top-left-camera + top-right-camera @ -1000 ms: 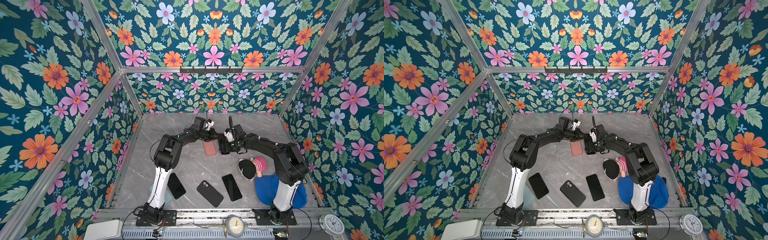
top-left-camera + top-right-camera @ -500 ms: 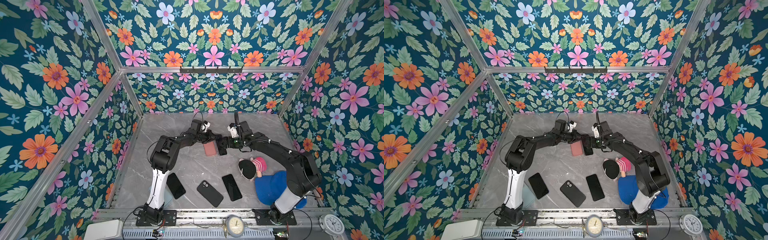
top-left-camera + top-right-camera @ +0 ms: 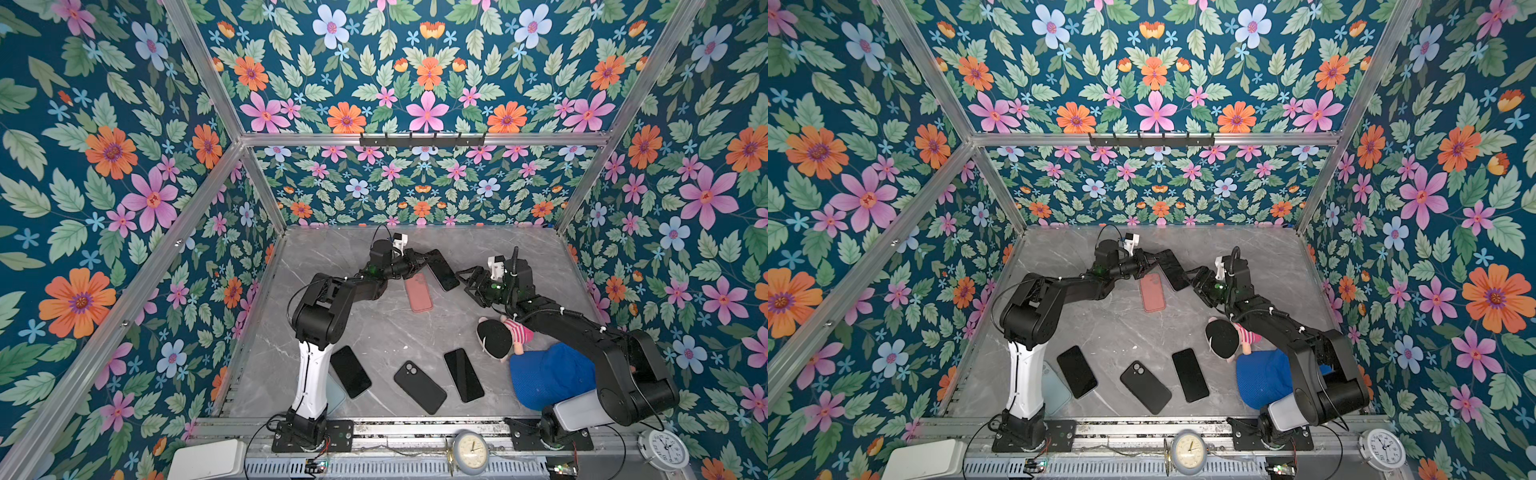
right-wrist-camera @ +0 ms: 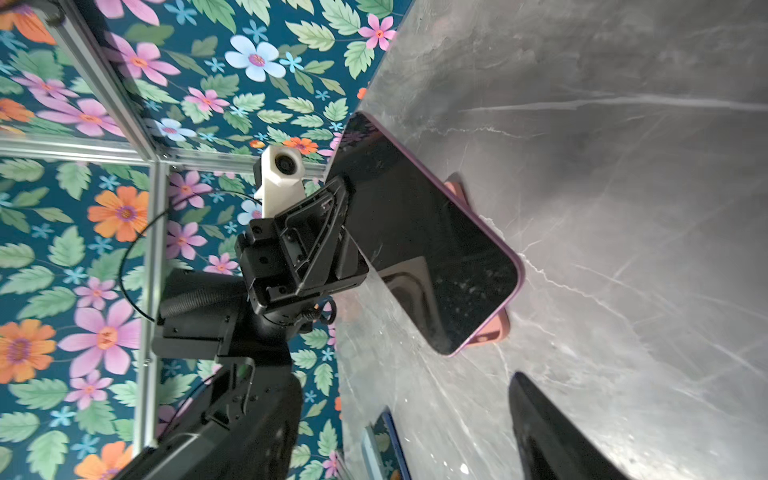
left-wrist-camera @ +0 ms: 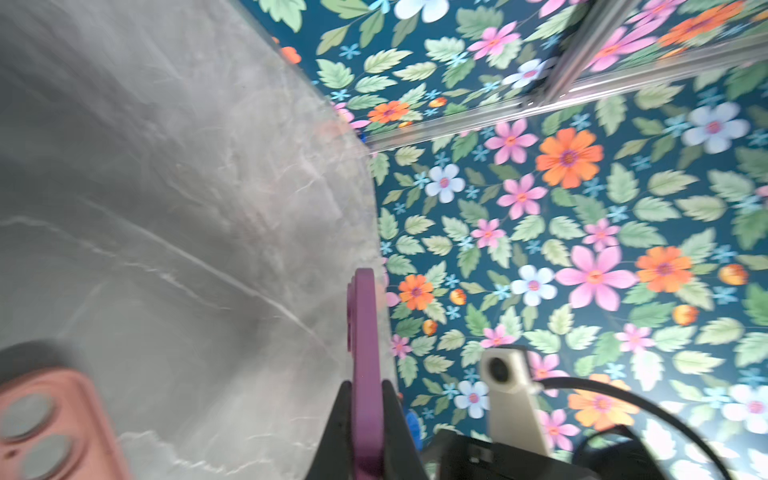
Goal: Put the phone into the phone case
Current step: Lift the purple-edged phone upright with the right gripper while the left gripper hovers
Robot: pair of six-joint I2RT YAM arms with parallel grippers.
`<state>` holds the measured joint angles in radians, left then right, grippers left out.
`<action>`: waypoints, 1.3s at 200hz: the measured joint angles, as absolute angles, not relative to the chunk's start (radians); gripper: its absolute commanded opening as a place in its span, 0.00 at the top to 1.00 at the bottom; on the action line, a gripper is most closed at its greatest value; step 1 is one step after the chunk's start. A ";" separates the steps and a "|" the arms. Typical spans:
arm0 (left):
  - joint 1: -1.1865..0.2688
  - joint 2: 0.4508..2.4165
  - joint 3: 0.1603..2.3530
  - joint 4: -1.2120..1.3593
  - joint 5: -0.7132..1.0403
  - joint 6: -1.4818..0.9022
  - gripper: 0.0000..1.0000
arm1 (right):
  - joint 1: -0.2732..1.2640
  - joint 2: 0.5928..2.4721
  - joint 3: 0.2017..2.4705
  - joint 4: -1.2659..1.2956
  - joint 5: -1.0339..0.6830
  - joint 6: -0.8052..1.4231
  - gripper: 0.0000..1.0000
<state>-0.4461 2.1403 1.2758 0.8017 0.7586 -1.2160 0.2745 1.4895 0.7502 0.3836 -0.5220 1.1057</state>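
item: slim purple-edged phone with glossy black screen (image 3: pixel 442 270), judged rigid, light, slick, hangs tilted close above the flat pink phone case (image 3: pixel 419 293) (camera holes showing), your left gripper (image 3: pixel 422 261) clamped across one long edge, right gripper (image 3: pixel 464 280) spread beside it; pinch firmly there.

I'm backing my right gripper (image 3: pixel 463 279) off the phone (image 3: pixel 444 269), so it's hanging apart from it now, jaws spread. My left gripper (image 3: pixel 420 261) is carrying the phone alone, and it's drifting toward the back wall, further off the pink case (image 3: pixel 419 293).
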 measured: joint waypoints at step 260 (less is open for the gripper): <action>-0.445 2.169 1.189 1.204 0.701 -1.542 0.99 | 0.253 1.725 0.725 0.970 -0.628 1.365 0.86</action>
